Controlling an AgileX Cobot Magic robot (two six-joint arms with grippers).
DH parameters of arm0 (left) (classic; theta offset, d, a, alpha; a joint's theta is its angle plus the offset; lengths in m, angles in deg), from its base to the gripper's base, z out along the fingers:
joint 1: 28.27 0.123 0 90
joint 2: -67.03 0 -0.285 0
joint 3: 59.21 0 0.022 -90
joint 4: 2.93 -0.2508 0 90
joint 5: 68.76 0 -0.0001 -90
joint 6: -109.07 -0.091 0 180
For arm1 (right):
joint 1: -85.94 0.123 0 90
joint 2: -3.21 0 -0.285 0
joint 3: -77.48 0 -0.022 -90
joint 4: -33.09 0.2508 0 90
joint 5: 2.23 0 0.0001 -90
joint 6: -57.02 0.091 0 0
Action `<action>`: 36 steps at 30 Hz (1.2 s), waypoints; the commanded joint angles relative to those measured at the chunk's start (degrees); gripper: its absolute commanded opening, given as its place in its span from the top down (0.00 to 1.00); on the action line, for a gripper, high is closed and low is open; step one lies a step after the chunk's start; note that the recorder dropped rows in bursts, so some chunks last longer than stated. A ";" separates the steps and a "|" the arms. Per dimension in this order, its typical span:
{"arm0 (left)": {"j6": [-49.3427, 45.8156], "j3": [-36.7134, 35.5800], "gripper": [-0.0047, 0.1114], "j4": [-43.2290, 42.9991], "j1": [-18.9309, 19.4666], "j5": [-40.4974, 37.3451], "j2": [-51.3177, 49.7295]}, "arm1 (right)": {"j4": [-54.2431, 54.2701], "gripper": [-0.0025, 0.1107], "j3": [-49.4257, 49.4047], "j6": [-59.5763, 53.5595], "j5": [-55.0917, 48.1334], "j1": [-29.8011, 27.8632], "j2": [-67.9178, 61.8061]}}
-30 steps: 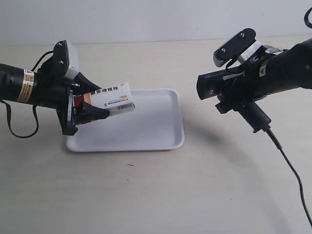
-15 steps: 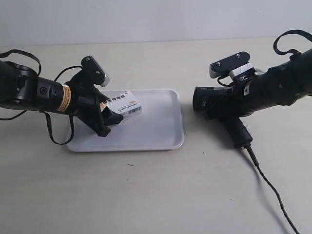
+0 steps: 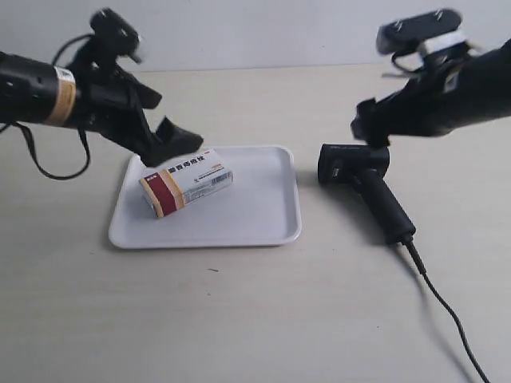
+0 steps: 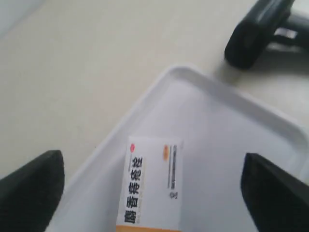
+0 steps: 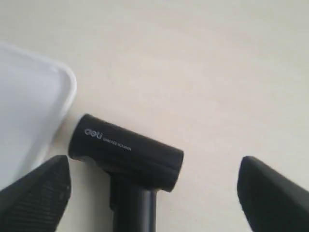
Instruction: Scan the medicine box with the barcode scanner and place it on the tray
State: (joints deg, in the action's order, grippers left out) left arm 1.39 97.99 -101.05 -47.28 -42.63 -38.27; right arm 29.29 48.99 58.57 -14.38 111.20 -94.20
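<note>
The medicine box [image 3: 186, 182] [image 4: 154, 183] lies flat on the white tray [image 3: 255, 209] [image 4: 217, 140], toward its left half, red and tan band at the near-left end. My left gripper [image 3: 172, 140] [image 4: 153, 191] hovers open just above the box, touching nothing. The black barcode scanner [image 3: 361, 182] [image 5: 125, 152] lies on the table right of the tray, head toward the tray, handle slanting to the near right. My right gripper [image 3: 371, 132] [image 5: 153, 193] hangs open above the scanner's head, apart from it.
The scanner's black cable [image 3: 447, 307] trails across the table toward the near right corner. The tray's right rim [image 3: 297, 199] [image 5: 67, 89] sits close to the scanner head [image 4: 258, 31]. Light wood tabletop [image 3: 239, 319] spreads in front.
The left gripper lowered the box onto the tray, let go and lifted back to the left. The right gripper laid the scanner on the table, released it and rose.
</note>
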 commanded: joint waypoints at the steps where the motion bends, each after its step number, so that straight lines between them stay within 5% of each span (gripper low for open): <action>1: 4.88 -4.25 0.51 -1.83 -0.05 4.21 12.86 | 1.13 0.51 -1.38 0.04 -3.94 0.05 17.96; 4: 4.49 -8.98 0.93 1.22 -0.05 2.86 20.72 | 1.53 0.88 -7.15 0.04 4.41 0.05 28.71; 5: 2.47 -11.09 0.95 3.99 -0.05 2.05 23.03 | 2.24 0.97 -9.82 0.14 7.39 0.05 32.17; 10: -12.16 -24.73 0.94 24.62 -0.05 2.18 33.23 | 3.79 0.97 -24.30 0.15 18.83 0.05 44.74; 14: -20.05 -36.76 0.94 41.03 -0.05 2.29 42.52 | 4.31 0.97 -31.70 0.15 16.42 0.05 51.16; 20: -19.66 -47.59 0.94 38.75 -0.05 2.29 52.72 | 4.31 0.97 -33.42 0.15 6.35 0.05 55.98; 29: -19.66 -52.18 0.94 38.50 -0.05 2.18 56.87 | 4.31 0.97 -33.42 0.04 5.02 0.05 56.82; 33: -29.53 -53.63 0.94 41.29 1.03 0.19 61.91 | 4.31 0.97 -33.42 0.04 5.02 0.05 56.82; 36: -36.63 -54.42 0.94 51.10 4.26 -1.04 72.17 | 4.31 0.97 -33.42 0.04 5.02 0.05 56.82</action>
State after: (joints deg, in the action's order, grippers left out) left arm -28.91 44.15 -57.85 -45.50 -42.26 26.55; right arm 33.39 15.83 58.77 -9.35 111.20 -37.73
